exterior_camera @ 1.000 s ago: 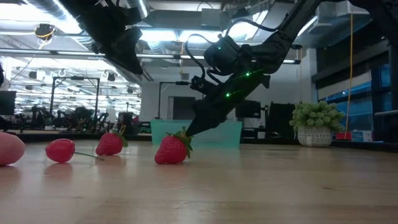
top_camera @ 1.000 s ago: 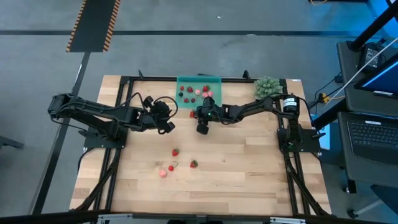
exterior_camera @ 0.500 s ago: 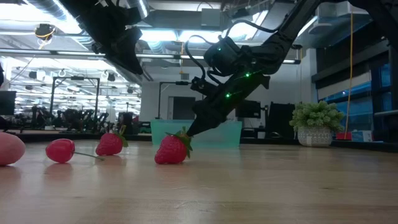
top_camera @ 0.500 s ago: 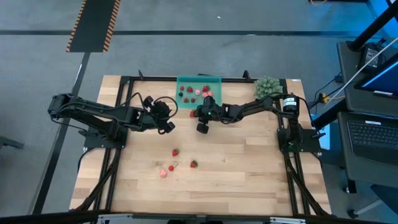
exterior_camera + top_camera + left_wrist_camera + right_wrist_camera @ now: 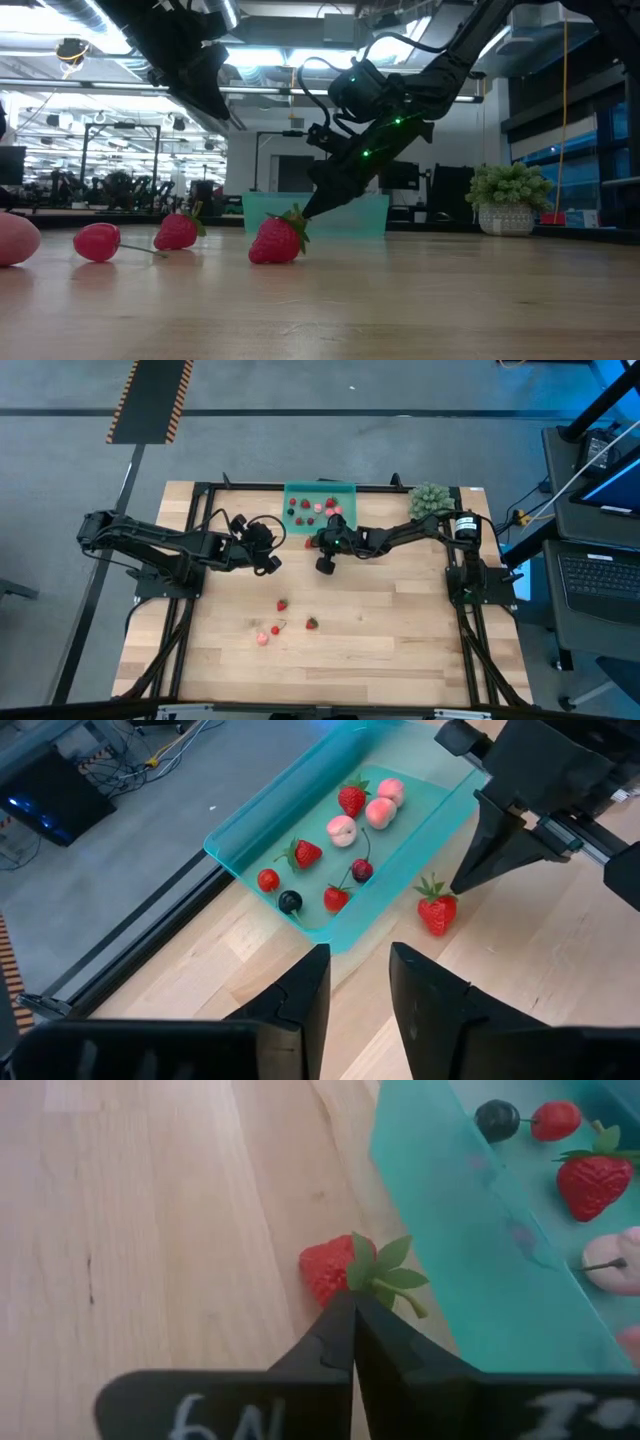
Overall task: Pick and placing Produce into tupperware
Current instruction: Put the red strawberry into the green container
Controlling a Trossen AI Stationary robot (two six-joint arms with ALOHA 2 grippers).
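The teal tupperware (image 5: 291, 489) stands at the table's far edge and holds several berries, red, pale pink and dark. One red strawberry (image 5: 328, 1268) lies on the wood just in front of its near wall (image 5: 450, 1210). My right gripper (image 5: 352, 1302) slants down with its fingers shut, its tips at this strawberry's green leafy cap. My left gripper (image 5: 358, 982) hangs open above the table, left of the tupperware, with nothing between its fingers. My right gripper's shut fingertips (image 5: 303, 211) meet the strawberry's green leaf cap (image 5: 372, 1270), slanting down from the table's right. Whether a leaf is caught between them I cannot tell. The strawberry (image 5: 277, 242) rests on its side on the table.
Three more red pieces (image 5: 282, 604) and a pale pink one (image 5: 263, 639) lie on the bare wood toward the near left. A green bushy clump (image 5: 430, 498) stands at the far right corner. Black frame rails run along the table's edges.
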